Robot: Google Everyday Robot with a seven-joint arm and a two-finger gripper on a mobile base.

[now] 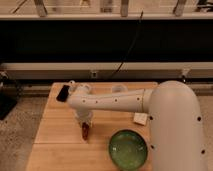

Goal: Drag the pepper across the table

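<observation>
A: Where is the pepper (85,131) right now?

B: On the worktop (55,135), left of centre and fairly near the front edge. It is a small dark-red thing standing more or less upright, directly under the gripper (85,126).

A: So the gripper has it?

B: The gripper points straight down at the top of the pepper and appears to touch it. Whether the jaws are clamped on the pepper or only resting against it, I cannot tell; the wrist hides them from this side.

A: How much of the drag would you say is done?

B: One view of this moment cannot show how far the pepper has travelled. My judgement is that contact is made and the drag is under way or about to start. There is bare wood to the left and toward the near edge, so room is left for it.

A: Anything in the way?

B: The green bowl (128,149) sits to the right of the pepper, near the front, apart from it. A small white block (140,118) lies farther right, by the arm. A dark flat object (63,93) lies at the far left, and a pale cup-like thing (118,89) stands at the far edge. A drag leftward or toward the near edge would avoid all of them.

A: And what remains?

B: Sliding the pepper along the wood with contact held, then letting go.
</observation>
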